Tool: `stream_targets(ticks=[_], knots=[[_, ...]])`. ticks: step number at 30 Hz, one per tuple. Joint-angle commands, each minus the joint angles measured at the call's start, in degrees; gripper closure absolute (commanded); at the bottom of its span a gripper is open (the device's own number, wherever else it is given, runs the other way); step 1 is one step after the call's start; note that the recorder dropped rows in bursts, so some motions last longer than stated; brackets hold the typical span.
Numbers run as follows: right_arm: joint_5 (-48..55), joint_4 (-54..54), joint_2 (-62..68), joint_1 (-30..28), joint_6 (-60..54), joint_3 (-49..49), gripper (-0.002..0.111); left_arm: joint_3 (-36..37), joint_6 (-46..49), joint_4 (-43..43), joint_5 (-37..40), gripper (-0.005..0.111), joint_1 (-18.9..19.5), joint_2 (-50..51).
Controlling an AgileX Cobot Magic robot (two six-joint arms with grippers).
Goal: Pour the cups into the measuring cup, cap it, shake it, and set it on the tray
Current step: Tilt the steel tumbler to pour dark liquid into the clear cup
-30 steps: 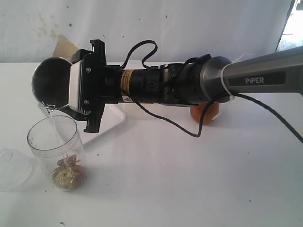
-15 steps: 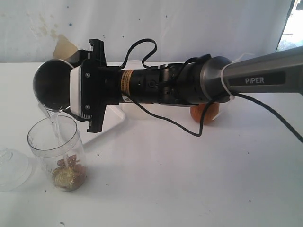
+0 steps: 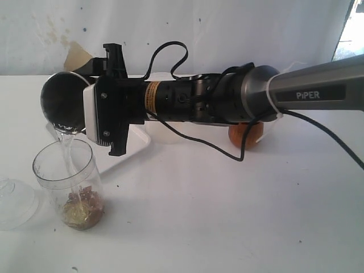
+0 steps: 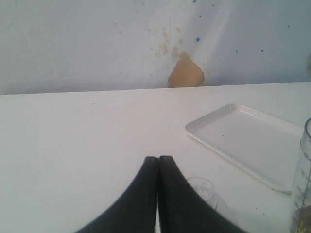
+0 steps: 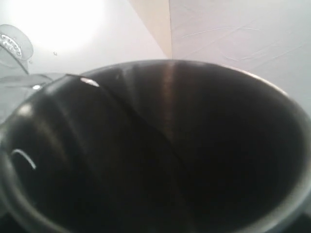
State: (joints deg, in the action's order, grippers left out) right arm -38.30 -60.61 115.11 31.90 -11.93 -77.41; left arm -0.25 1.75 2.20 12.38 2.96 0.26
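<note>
My right gripper (image 3: 77,105) reaches across to the left and is shut on the steel tumbler (image 3: 61,102). The tumbler is tipped with its mouth toward the camera, and a thin stream of clear liquid falls from its lip. The stream lands in the clear measuring cup (image 3: 68,182), which stands upright below with brownish bits at its bottom. The tumbler's dark inside (image 5: 160,145) fills the right wrist view. The brown wooden cup (image 3: 245,135) stands behind the arm. The white tray (image 3: 136,143) lies partly hidden under the gripper. My left gripper (image 4: 158,159) is shut and holds nothing.
A clear domed lid (image 3: 14,202) lies on the white table left of the measuring cup. A whitish container (image 3: 162,135) shows partly behind the right arm. The tray (image 4: 248,141) and the lid (image 4: 201,189) lie ahead of the left gripper.
The right gripper has rolled a little further and tipped the tumbler more. Liquid keeps streaming, and the level in the measuring cup has risen slightly.
</note>
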Motion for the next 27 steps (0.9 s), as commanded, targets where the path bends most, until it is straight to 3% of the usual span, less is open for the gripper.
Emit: stream_targets(ticks=[1,27], knots=[[-1.8,1.5,-2.2,0.0,-1.4,-0.8,0.108,0.2,-0.2,0.0,-0.7,0.106,-0.3,-0.3],[1.1,1.7,-3.1,0.0,-9.2,-0.8,0.108,0.2,-0.2,0.0,-0.7,0.106,-0.3,-0.3]])
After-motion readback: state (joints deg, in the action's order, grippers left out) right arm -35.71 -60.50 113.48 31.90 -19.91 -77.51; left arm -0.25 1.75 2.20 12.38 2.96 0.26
